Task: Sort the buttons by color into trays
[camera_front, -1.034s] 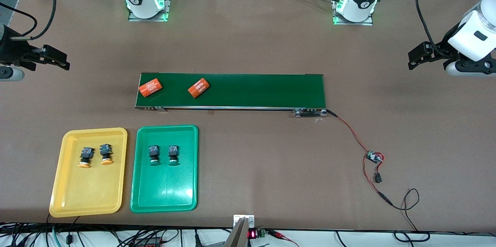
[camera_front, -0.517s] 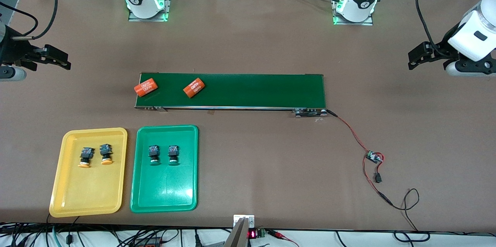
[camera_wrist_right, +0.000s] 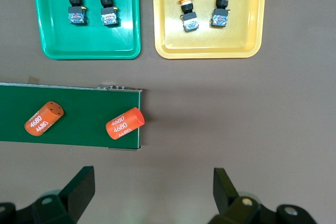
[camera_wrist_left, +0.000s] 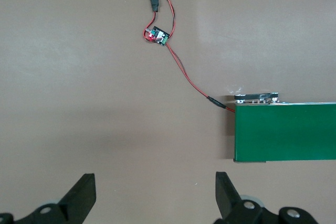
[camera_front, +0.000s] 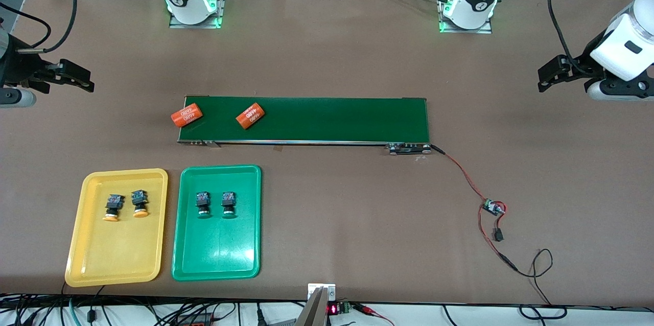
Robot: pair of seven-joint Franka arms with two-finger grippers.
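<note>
At the right arm's end of the table the right gripper (camera_front: 76, 80) hangs over bare tabletop with its fingers (camera_wrist_right: 79, 187) spread wide and nothing between them; that arm waits.

Nearer the front camera lies the yellow tray (camera_front: 92, 264), holding the two yellow-orange buttons (camera_front: 125, 205) side by side, each lying with its cap pointing toward the camera. Just beside it, toward the left arm's end, sits the green tray (camera_front: 214, 259) with the two green buttons (camera_front: 215, 204) lying the same way, also side by side. The trays stand close together but apart.

Farther from the camera than the trays runs the long dark-green belt (camera_front: 332, 119). One orange cylinder (camera_front: 186, 115) with white print overhangs the belt's end toward the right arm, partly off its edge. A second orange cylinder (camera_front: 250, 115) lies on the belt close by. Nothing stands between the trays and the belt.

From the belt's other end, a red-and-black wire (camera_front: 462, 175) trails across the table to a small circuit board (camera_front: 493, 207) and on to a loop of cable near the table's edge.

The left gripper (camera_front: 554, 73) hangs over bare tabletop at the left arm's end, its fingers (camera_wrist_left: 79, 195) also wide apart and empty.
</note>
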